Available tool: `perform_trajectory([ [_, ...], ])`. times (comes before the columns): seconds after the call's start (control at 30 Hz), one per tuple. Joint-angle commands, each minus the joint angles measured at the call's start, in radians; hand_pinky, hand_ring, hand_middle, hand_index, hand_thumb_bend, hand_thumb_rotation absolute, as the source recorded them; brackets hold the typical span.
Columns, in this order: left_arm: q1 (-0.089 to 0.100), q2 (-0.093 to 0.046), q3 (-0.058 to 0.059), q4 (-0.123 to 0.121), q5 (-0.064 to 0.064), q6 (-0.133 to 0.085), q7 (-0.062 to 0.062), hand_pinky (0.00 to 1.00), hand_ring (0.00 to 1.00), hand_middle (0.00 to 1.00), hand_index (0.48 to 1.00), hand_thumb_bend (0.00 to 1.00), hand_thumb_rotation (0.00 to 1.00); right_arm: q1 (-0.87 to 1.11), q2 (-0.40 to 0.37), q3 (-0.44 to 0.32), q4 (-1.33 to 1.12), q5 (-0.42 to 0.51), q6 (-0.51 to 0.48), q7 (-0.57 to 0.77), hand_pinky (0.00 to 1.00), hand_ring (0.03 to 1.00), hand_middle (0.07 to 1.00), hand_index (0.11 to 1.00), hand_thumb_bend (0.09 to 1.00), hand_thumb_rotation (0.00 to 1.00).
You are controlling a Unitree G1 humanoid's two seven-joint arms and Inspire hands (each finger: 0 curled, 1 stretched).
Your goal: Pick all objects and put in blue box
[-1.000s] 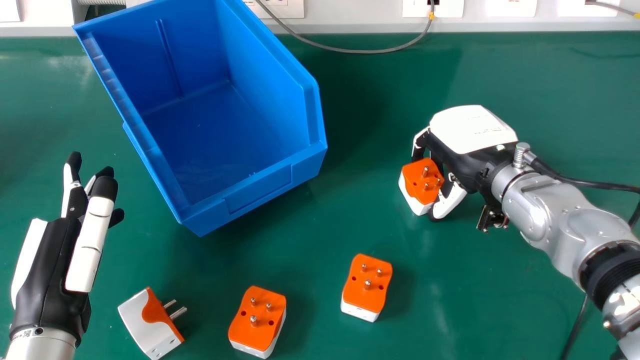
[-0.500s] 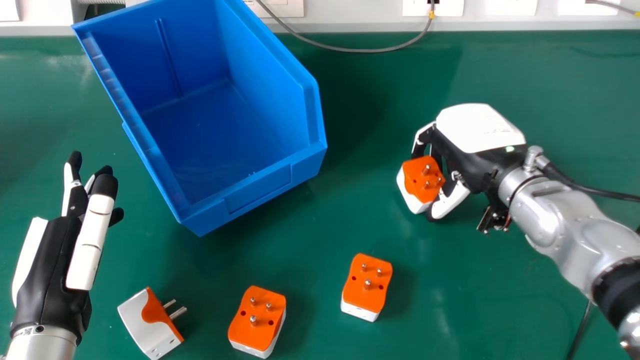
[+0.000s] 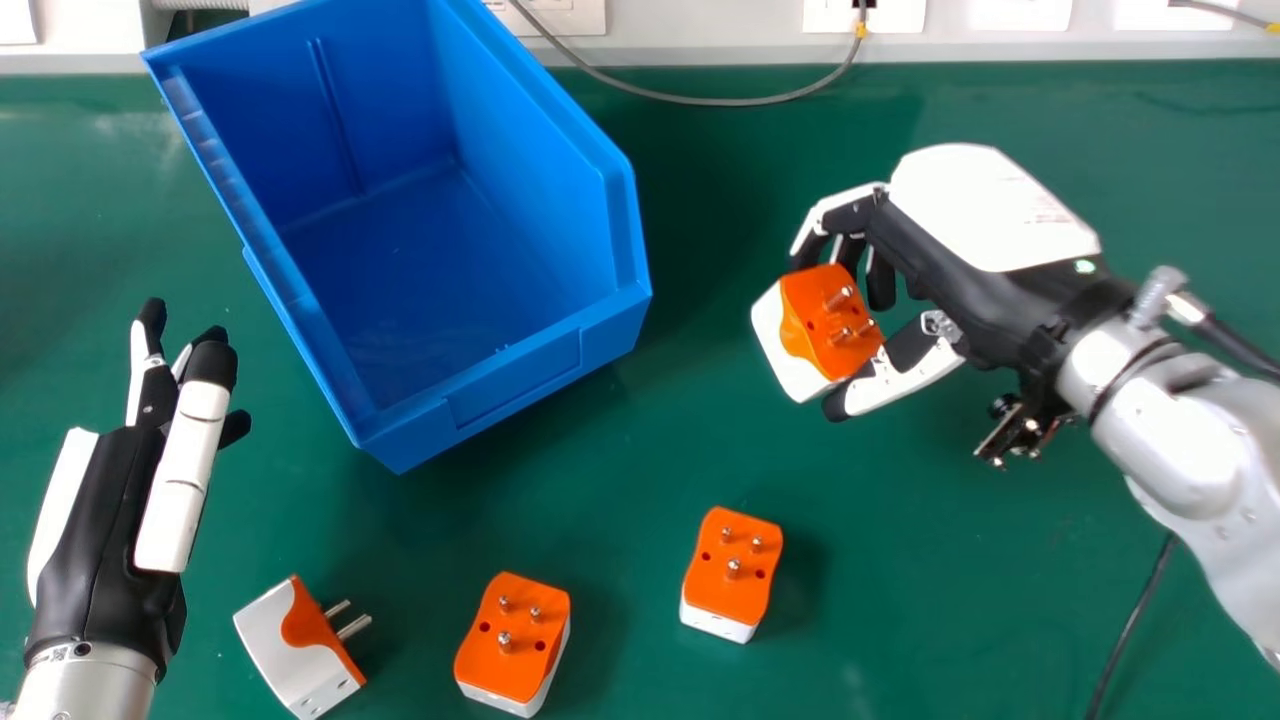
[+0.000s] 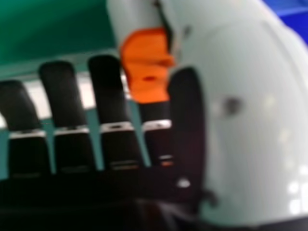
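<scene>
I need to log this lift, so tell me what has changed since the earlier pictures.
The right hand has raised the orange-and-white adapter off the table, and the adapter has moved somewhat left, towards the box, and farther from the robot. The hand already held it in the earlier pictures, so nothing was newly grasped or let go. Unchanged: the left hand, the blue box and the other three adapters.

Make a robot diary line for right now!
right hand: pinching orange-white adapter | blue box: empty | three adapters: on table
</scene>
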Motion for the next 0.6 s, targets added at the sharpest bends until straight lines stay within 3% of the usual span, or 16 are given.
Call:
perform_trajectory([
  [0.0, -0.011, 0.006, 0.001, -0.014, -0.001, -0.006, 0.001, 0.89, 0.96, 0.97, 1.000, 0.65, 1.00, 0.023, -0.006, -0.046, -0.118, 0.034, 0.001, 0.025, 0.32, 0.412, 0.500, 0.532, 0.494, 0.00],
  [0.3, -0.017, -0.003, -0.007, -0.014, 0.001, -0.011, 0.004, 0.89, 0.96, 0.97, 1.000, 0.63, 1.00, 0.065, 0.055, -0.024, -0.310, 0.073, -0.010, 0.115, 0.27, 0.385, 0.478, 0.552, 0.490, 0.00],
  [0.4, -0.019, -0.007, -0.009, -0.012, 0.001, -0.007, 0.009, 0.89, 0.96, 0.97, 1.000, 0.63, 1.00, 0.046, 0.092, 0.008, -0.326, 0.072, -0.011, 0.141, 0.24, 0.384, 0.481, 0.538, 0.495, 0.00],
  [0.57, -0.015, -0.016, -0.015, -0.016, 0.012, -0.008, 0.021, 0.89, 0.96, 0.97, 1.000, 0.62, 1.00, 0.004, 0.156, 0.050, -0.288, 0.075, -0.031, 0.154, 0.22, 0.363, 0.467, 0.542, 0.497, 0.00],
])
